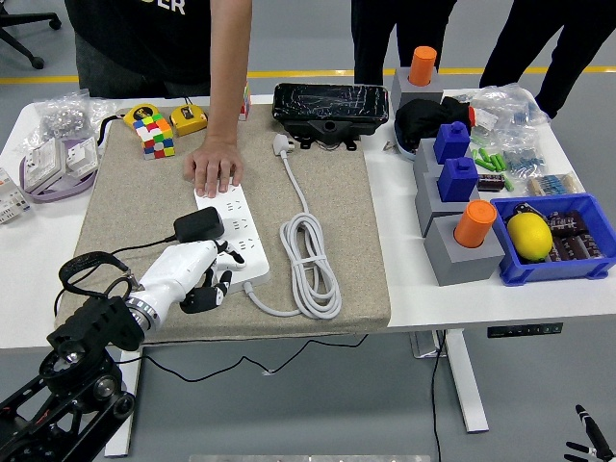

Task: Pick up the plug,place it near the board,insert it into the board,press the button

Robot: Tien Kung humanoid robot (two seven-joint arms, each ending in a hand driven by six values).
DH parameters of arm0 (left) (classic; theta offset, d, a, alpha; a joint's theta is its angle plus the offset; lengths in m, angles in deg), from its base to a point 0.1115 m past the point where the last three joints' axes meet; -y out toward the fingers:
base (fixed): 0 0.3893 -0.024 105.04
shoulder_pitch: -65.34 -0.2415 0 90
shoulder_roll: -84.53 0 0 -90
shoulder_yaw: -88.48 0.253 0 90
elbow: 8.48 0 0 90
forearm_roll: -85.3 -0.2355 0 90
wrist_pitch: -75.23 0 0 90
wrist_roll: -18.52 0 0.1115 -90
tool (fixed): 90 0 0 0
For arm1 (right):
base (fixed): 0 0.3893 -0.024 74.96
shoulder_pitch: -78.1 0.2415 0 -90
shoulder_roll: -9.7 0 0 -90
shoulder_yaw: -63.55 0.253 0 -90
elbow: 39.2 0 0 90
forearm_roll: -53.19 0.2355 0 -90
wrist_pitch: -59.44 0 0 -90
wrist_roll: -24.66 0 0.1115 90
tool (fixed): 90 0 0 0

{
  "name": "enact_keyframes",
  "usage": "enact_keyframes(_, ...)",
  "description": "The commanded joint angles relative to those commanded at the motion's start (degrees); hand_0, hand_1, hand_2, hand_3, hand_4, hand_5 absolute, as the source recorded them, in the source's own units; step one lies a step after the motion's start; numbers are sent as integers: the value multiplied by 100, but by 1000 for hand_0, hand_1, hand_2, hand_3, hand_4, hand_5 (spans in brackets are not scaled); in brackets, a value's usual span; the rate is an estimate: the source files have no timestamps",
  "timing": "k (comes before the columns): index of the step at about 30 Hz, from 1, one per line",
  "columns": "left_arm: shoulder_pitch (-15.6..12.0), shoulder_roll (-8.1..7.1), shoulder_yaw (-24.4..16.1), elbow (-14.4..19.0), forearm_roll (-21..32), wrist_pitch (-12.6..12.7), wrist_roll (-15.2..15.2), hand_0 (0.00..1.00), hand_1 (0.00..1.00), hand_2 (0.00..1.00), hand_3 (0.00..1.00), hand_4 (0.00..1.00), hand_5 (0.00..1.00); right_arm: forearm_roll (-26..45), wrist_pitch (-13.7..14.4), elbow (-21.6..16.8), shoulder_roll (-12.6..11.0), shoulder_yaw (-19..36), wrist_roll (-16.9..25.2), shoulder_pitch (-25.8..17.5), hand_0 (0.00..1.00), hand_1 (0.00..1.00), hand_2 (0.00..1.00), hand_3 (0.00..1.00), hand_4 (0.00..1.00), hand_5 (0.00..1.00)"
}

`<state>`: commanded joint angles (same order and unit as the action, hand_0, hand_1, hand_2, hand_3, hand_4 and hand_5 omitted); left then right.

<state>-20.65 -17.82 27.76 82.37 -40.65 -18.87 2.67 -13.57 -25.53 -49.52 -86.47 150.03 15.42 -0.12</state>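
head view, plug: a black plug [198, 224] sits at the left edge of the white power strip, touching it – whether its pins are seated in a socket cannot be told; its thin black cable runs off to the left.
board: the white power strip [232, 240] lies lengthwise on the beige mat [318, 144], its thick white cord [310, 252] coiled just to its right and ending in a white plug [282, 144] near the mat's far edge.
left hand: the robot's left hand [200, 279] rests low at the strip's near left corner, black fingers [223, 252] loosely curled, gripping nothing – the plug lies just beyond it, apart.
person: a hand [214, 168] presses flat on the far end of the strip.
surroundings: a colour cube [153, 133] and a yellow tape measure [189, 120] at the mat's far left; a blue bin [558, 262] holding a lemon [529, 236] at the table's right.
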Motion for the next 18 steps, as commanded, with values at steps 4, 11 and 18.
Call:
enact_keyframes(4, 36, 21, 7, -118, 24, 33, 23, 159, 2, 98, 791, 385, 2, -3, -2, 0, -1, 4, -3, -2, 789, 716, 680, 668, 998, 998)
enact_keyframes(11, 61, 35, 0, -230, 27, 30, 32, 158, 2, 98, 790, 388, 2, -9, 4, 0, -6, 16, 0, 1, 795, 716, 680, 666, 998, 998)
enact_keyframes(18, 54, 41, 5, -262, 43, 52, 57, 158, 2, 98, 778, 386, 2, -9, 14, 0, -14, 33, 3, 15, 795, 716, 680, 666, 998, 998)
